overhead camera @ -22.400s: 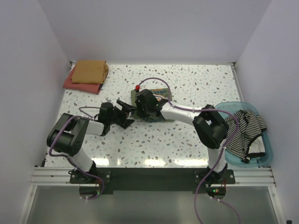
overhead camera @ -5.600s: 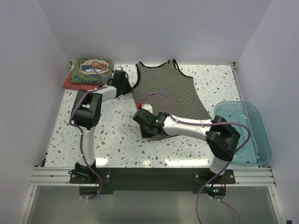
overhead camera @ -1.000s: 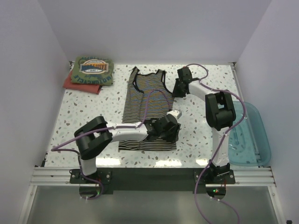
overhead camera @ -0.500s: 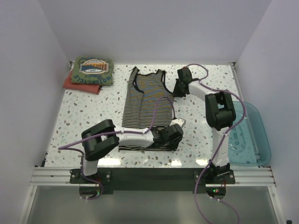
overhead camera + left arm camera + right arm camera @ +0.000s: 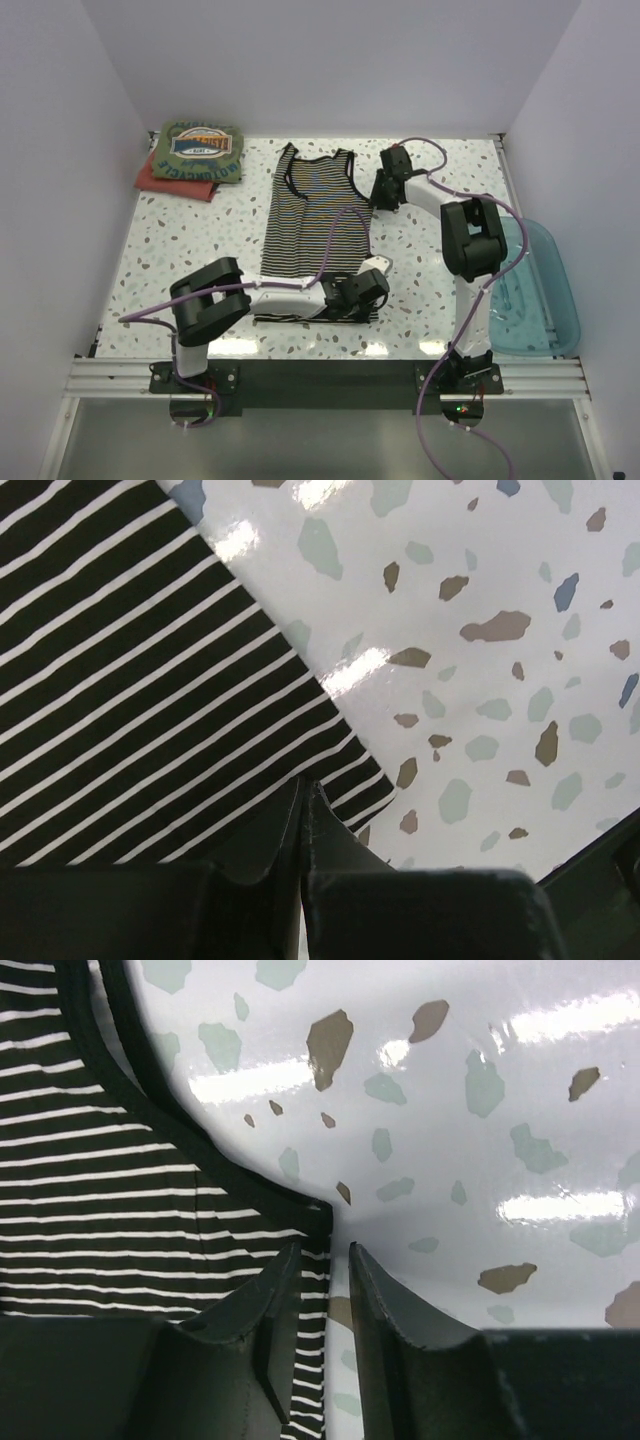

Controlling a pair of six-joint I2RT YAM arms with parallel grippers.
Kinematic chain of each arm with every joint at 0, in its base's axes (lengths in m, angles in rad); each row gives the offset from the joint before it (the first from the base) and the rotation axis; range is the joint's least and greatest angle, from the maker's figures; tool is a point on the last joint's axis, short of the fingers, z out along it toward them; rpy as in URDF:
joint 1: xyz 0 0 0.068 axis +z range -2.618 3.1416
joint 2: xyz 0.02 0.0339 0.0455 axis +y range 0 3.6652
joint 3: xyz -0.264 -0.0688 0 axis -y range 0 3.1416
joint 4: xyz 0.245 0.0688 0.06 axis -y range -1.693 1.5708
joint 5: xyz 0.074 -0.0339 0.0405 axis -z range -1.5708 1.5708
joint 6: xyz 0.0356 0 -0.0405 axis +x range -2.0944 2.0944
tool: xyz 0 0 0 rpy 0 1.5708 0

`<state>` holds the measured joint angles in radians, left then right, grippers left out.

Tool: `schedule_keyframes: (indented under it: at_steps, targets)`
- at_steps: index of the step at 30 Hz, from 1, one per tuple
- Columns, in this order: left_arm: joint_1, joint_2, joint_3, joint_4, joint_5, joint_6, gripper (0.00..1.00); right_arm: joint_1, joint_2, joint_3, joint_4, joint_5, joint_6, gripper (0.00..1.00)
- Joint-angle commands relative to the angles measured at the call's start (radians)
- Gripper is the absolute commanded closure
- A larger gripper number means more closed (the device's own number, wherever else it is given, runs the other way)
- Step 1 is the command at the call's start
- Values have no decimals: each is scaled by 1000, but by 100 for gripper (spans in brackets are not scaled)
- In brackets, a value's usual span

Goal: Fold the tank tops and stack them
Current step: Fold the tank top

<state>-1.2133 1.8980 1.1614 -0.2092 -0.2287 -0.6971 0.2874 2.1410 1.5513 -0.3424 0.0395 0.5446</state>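
The striped top [image 5: 310,225] lies flat in the middle of the desk [image 5: 170,250], with its neck toward the far side. The left hand [image 5: 303,785] is closed tight on the near right corner of it. The right hand [image 5: 322,1252] is at the far right armhole, its fingers a little apart with the black trim between them. The green top [image 5: 200,150] rests on a red top [image 5: 165,182] in the far left corner.
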Motion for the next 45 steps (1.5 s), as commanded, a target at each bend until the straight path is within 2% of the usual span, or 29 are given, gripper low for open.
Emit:
schedule_keyframes:
  at_steps: [1, 8, 21, 26, 32, 41, 45]
  targets:
    - [-5, -92, -51, -13, -21, -10, 97, -7, -73, -42, -21, 37, -20, 68]
    - [3, -152, -127, -15, -11, -24, 98, -7, -84, -92, 14, 23, -8, 65]
    - [55, -163, -186, -9, 25, -30, 99, -5, 19, -7, 16, 17, -11, 67]
    - [75, -178, -203, -18, 28, -22, 99, -2, 36, -10, 14, 30, -18, 75]
    - [78, -198, -232, -21, 49, -10, 99, 4, 1, -72, 20, 56, -32, 100]
    - [63, -280, -287, 36, 224, 30, 100, 6, -165, -307, 63, 125, -25, 100]
    - [28, -312, -279, 65, 296, 42, 90, 6, -231, -367, 65, 135, -26, 100]
